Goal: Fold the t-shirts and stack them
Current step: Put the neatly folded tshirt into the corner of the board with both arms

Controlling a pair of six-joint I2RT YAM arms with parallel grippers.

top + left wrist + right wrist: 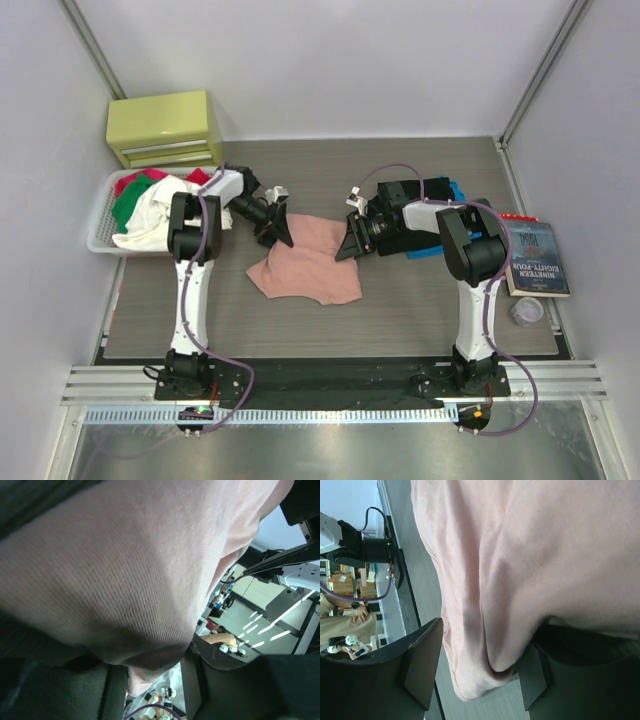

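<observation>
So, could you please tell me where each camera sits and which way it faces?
Top external: overhead behind the arms, looking down at the table; both arms show, left hand and right hand at the pink t-shirt.
Left wrist: on the left arm, along its fingers into the t-shirt.
Right wrist: on the right arm, likewise; fingers, t-shirt, table.
All share the t-shirt.

The grey wood-grain table (420,310) carries a salmon-pink t-shirt (305,262) spread near its middle. At the far left corner stands a yellow-green drawer box (165,128), and along the left edge a white basket (100,215) of clothes. Toward the far right lies dark folded cloth (422,248). A book (536,258) and a small round clear thing (527,311) sit by the right edge.
</observation>
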